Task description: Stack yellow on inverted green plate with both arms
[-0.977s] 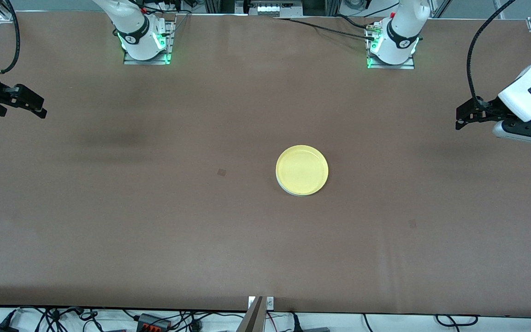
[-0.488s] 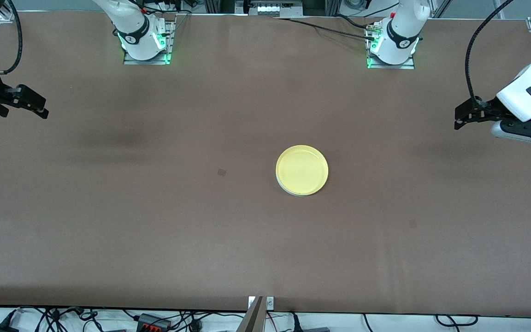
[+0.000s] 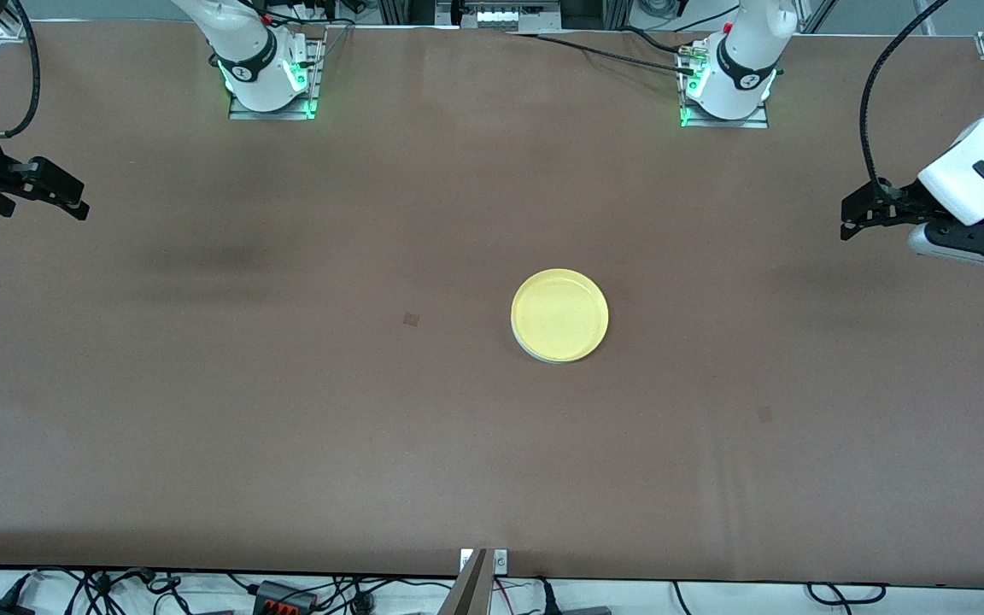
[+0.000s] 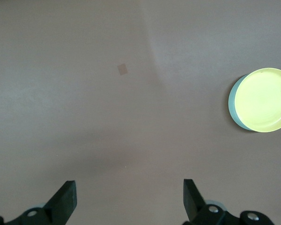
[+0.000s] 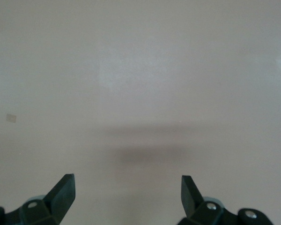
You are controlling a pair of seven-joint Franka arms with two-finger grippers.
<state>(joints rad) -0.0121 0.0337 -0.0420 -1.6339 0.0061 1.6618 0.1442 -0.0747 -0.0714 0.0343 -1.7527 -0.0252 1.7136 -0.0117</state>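
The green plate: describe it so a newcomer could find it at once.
Start at the brown table and find the one bright thing near its middle, the yellow plate. The green plate lies directly under it, touching, only a thin pale mint edge showing. That paler edge sets it apart from the yellow above.

left tool [image 3: 847,224] stayed put | right tool [image 3: 73,203] barely shifted

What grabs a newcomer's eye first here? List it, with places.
The yellow plate near the middle of the brown table, stacked on the green plate, whose rim peeks out beneath. Then the left gripper and right gripper, both open and empty, above the table's two ends.
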